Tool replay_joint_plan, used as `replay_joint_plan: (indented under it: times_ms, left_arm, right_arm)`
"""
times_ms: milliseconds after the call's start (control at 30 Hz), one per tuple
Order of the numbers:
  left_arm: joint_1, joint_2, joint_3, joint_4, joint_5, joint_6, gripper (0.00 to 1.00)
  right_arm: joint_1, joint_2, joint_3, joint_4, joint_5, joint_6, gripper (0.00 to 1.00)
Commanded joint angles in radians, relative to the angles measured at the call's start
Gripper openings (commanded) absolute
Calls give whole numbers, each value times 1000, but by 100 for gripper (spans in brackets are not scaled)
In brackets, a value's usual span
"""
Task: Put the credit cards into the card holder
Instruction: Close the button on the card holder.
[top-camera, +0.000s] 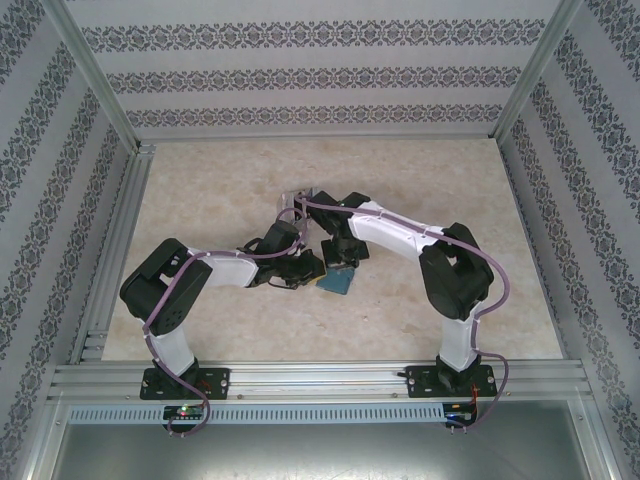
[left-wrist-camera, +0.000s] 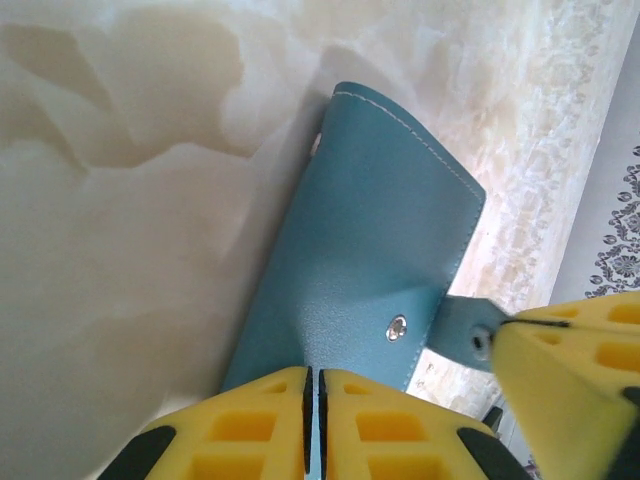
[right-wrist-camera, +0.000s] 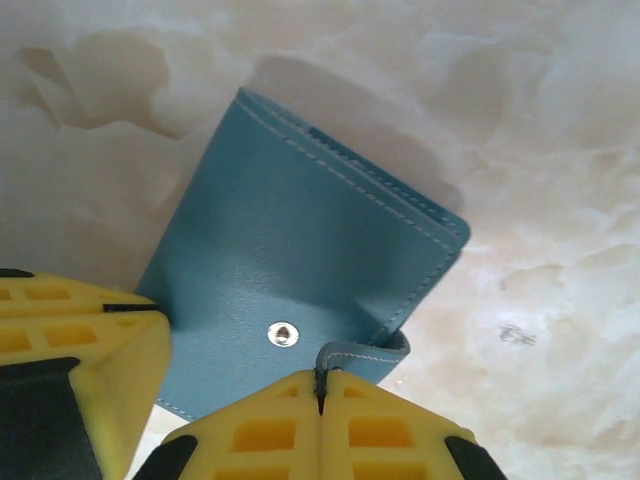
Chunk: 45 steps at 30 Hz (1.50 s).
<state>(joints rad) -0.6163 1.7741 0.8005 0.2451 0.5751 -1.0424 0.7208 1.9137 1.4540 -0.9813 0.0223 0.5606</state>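
- The card holder (top-camera: 337, 281) is in the middle of the table (top-camera: 470, 190), right where the two arms meet. It is teal, folded shut and stitched along its edges.
- The left gripper (left-wrist-camera: 312, 388) is pinched tight on the holder's near edge, its yellow fingers pressed together over the leather.
- The right gripper (right-wrist-camera: 320, 392) is clamped on the clasp tab (right-wrist-camera: 365, 352), which is off its snap stud (right-wrist-camera: 283, 334) and sticks out past the holder's side.
- A shadow falls on the marbled top beyond the holder's far end — whether that end touches the surface, I cannot tell.
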Motion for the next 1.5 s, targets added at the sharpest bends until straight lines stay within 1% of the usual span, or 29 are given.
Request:
replay_joint_plan:
  times_ms: [0,400,533,700,1000,1133,1467]
  left_arm:
    - [-18,11,-6,43,0,-16,13]
    - [-25,57,-11,81,2,-30,13]
    - [-25,59,-12,80,4,-31,13]
    - [-25,44,-10,61,-6,-24,13]
    - [-25,35,-9,49,-12,-19,13]
    - [-25,32,-11,47,-13,-18,13]
    - [-25,28,-15,44,-18,-15,13]
  right_arm:
    - [14,19,-3,39,-30,18,0]
    - [14,58,-24,102,-42,23,0]
    - [13,71,-23,104,-49,21,0]
    - [8,82,-18,73,-16,15,0]
    - [8,109,-16,72,-23,12,0]
    - [8,128,-12,55,-7,9,0]
    - [3,162,-29,81,-37,13,0]
